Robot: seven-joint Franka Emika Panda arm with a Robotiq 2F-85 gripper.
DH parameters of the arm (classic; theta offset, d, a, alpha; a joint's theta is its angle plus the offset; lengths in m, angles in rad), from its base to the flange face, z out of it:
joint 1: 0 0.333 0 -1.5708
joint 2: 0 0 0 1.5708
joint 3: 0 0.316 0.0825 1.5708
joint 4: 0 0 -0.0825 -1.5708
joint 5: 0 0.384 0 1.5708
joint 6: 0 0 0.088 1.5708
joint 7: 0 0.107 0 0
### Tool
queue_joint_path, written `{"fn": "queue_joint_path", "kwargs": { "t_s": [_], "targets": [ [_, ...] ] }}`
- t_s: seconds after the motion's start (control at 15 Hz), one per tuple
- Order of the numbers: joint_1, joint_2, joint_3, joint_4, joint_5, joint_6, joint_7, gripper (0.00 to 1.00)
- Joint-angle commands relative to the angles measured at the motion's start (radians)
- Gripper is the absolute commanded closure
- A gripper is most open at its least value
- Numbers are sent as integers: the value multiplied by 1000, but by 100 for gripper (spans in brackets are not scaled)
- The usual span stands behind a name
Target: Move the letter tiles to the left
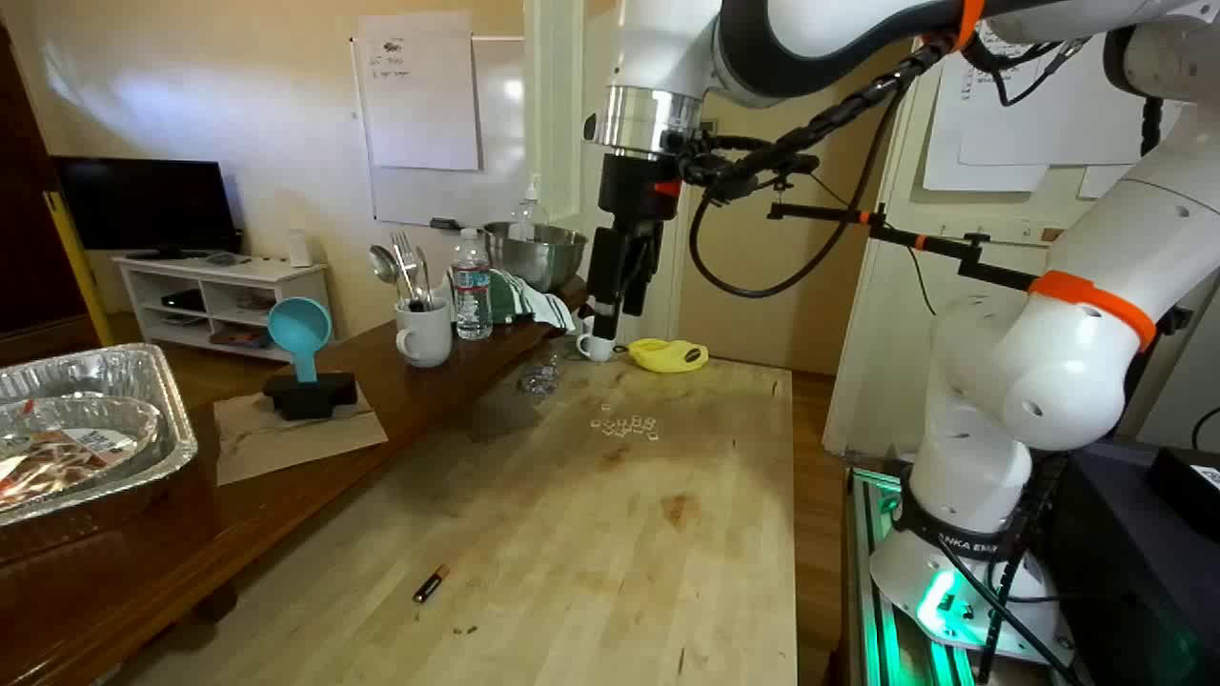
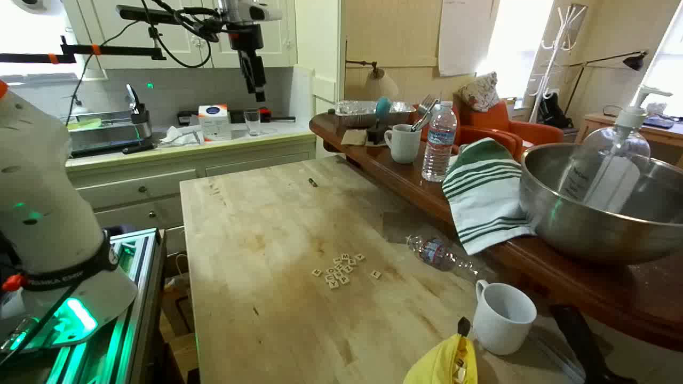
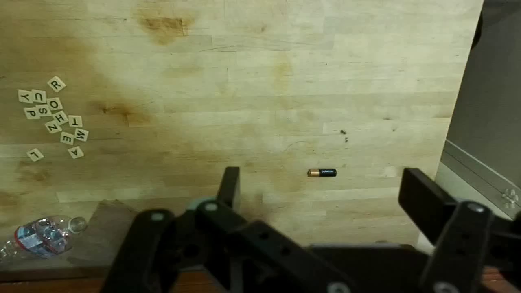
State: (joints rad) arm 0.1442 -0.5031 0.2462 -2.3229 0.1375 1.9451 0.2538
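The letter tiles are small pale flat squares with dark letters. They lie in a loose cluster on the wooden table, shown in both exterior views [image 1: 623,428] [image 2: 343,279]. In the wrist view the tiles [image 3: 60,117] are at the left, with the R, L and A tiles a little apart from the rest. My gripper [image 3: 320,181] is open, its fingers wide apart with nothing between them. It is high above the table in both exterior views [image 1: 620,310] [image 2: 260,97], apart from the tiles. A battery [image 3: 322,173] lies on the table below, seen between the fingertips.
A plastic bottle [image 2: 435,253] lies beside the raised brown counter [image 2: 397,186]. A white mug [image 2: 504,317] and a yellow pouch [image 2: 440,360] stand near one table end. The counter holds an upright bottle [image 1: 472,286], a cutlery mug [image 1: 425,333] and a steel bowl [image 1: 538,255].
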Motion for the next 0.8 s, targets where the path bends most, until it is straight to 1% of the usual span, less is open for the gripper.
{"fn": "queue_joint_path", "kwargs": {
  "t_s": [0.0,0.27,0.4,0.53,0.67,0.73],
  "targets": [
    [7,2,-6,3,-4,-3,3,0],
    [7,2,-6,3,-4,-3,3,0],
    [-31,29,-5,-9,-42,30,46,0],
    [-62,57,-25,-26,-73,47,56,0],
    [-96,95,-36,-52,-106,105,84,0],
    [-110,118,-43,-69,-127,156,83,0]
  ]
}}
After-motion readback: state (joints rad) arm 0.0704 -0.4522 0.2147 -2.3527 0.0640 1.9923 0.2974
